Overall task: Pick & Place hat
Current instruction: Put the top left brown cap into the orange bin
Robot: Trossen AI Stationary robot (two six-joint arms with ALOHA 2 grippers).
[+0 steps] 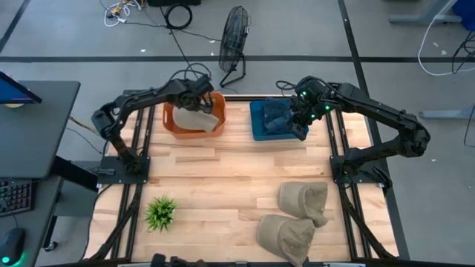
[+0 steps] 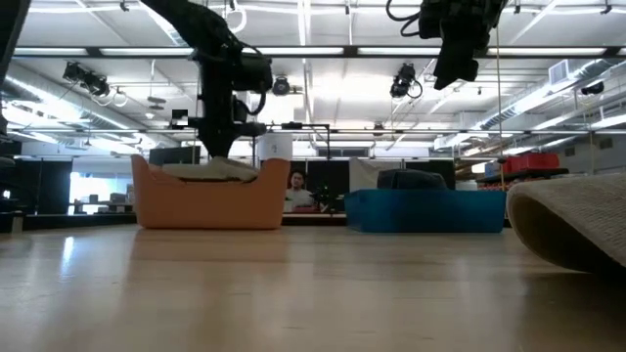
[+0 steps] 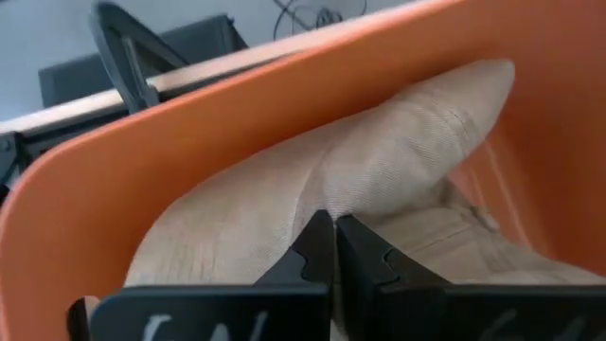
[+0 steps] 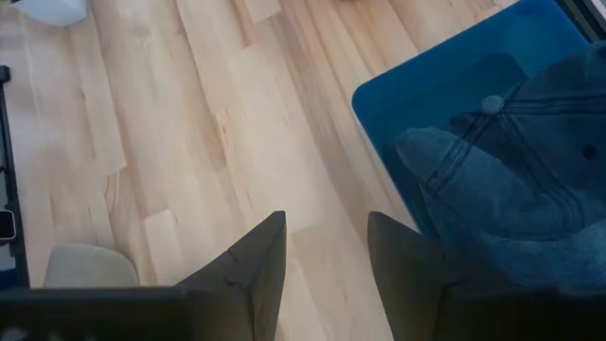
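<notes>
A beige hat (image 1: pixel 200 119) lies in the orange bin (image 1: pixel 175 124) at the table's far side, its top showing just above the rim in the low view (image 2: pixel 210 170). My left gripper (image 3: pixel 333 220) is down in that bin, shut on the hat. My right gripper (image 4: pixel 327 227) hangs open and high (image 2: pixel 458 54) over the near edge of the blue bin (image 1: pixel 260 130), touching nothing. Dark blue denim caps (image 4: pixel 511 189) lie in that bin. Two more beige hats (image 1: pixel 303 199) (image 1: pixel 286 236) rest on the table near the right front. My left gripper pinches a raised fold of the beige hat's cloth (image 3: pixel 355 194) between its two fingertips. The fingers come from above, slanting down into the orange bin. The hat lies in the bin, spread against the orange wall (image 3: pixel 189 142), not lifted clear.
A small green plant (image 1: pixel 159 213) stands near the front left of the table. A floor fan (image 1: pixel 234 33) is beyond the far edge. Bare wood (image 1: pixel 223 178) lies between the bins and the front hats. One beige hat looms at the right of the low view (image 2: pixel 572 225).
</notes>
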